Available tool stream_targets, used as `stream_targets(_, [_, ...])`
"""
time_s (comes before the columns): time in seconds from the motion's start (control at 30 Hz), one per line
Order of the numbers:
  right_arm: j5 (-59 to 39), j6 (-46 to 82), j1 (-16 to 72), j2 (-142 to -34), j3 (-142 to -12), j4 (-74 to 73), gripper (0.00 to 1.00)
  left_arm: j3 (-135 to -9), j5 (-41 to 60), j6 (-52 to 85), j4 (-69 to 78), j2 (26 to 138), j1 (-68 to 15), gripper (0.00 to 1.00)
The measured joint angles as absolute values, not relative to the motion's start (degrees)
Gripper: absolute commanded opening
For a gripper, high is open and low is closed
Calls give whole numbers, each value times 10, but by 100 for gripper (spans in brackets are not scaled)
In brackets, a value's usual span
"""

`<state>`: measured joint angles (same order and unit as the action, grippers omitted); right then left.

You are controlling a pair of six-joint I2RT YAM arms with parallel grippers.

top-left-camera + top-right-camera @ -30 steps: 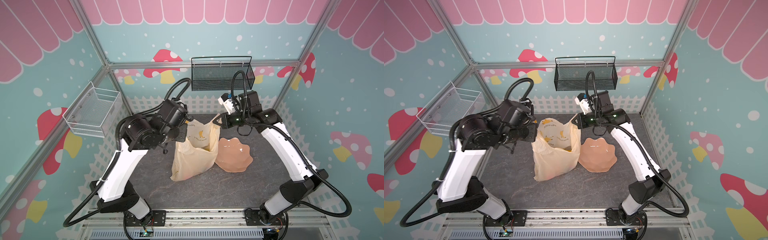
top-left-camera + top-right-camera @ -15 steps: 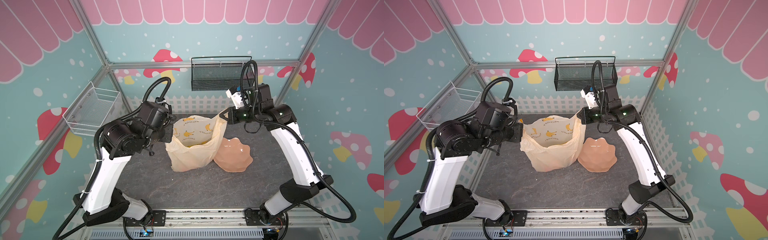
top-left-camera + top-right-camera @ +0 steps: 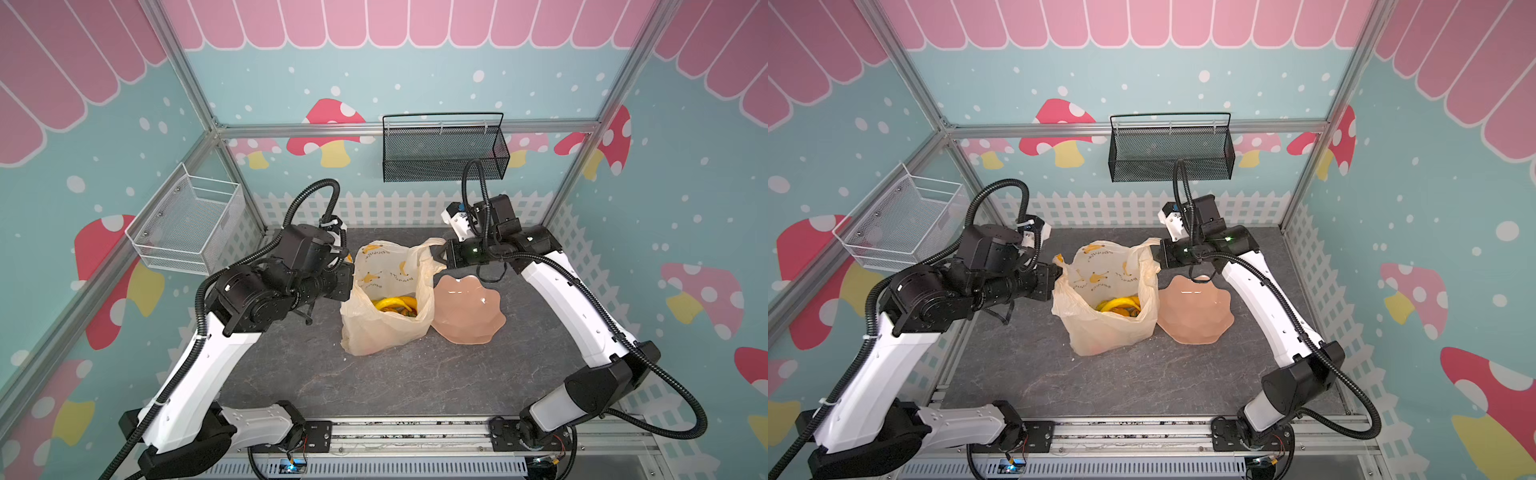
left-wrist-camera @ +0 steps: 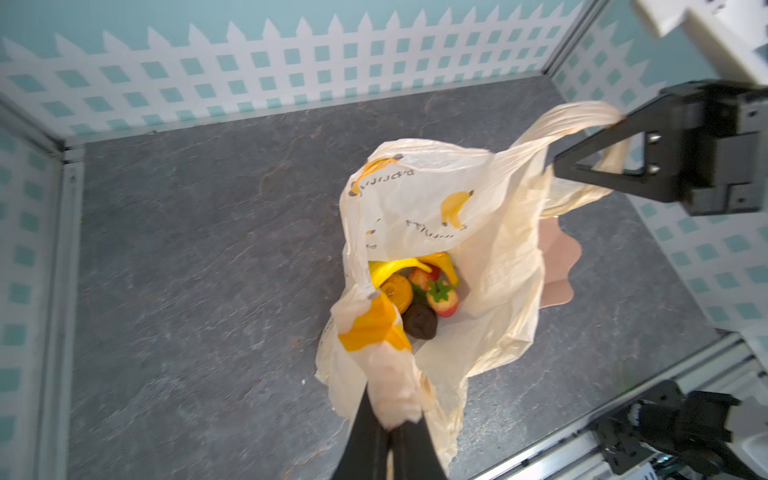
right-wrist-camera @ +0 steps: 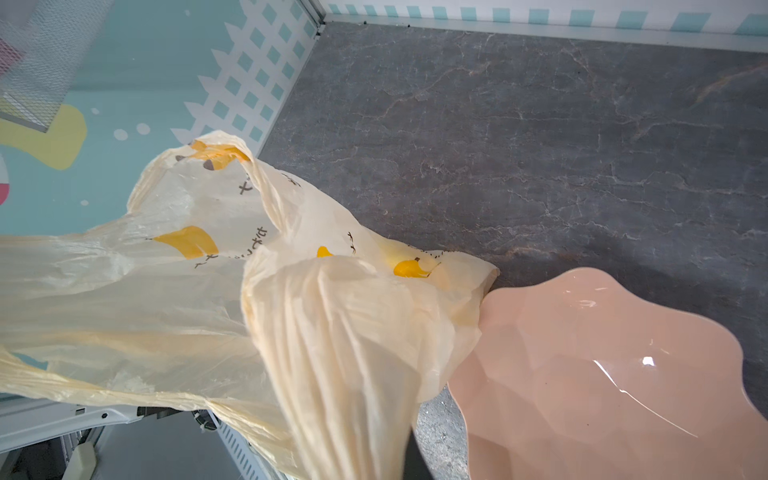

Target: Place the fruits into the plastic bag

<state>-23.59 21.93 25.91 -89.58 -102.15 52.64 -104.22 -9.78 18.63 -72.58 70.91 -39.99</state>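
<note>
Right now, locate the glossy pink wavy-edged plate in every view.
Top view: glossy pink wavy-edged plate, right of the cream-yellow plastic bag.
Top view: plate, right of the bag.
Left wrist: plate edge, behind the bag.
Right wrist: plate, large, beside the bag.
Shared landmark: the bag.

Small dark script on the plastic bag (image 4: 415,187), seen mirrored, perhaps "banana".

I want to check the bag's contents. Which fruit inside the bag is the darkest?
The round brown-black piece, next to the orange and a strawberry; the other fruits seen are yellow, orange or red.
</note>
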Motion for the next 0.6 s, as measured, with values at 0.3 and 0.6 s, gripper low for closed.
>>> stream_targets(0.3, [-263, 224, 259, -896, -1069, 512, 45, -979, -46, 192, -629, 642, -406, 58])
stream_targets(0.6, [-269, 224, 259, -893, -1101, 511, 83, -976, -47, 199, -560, 586, -406, 77])
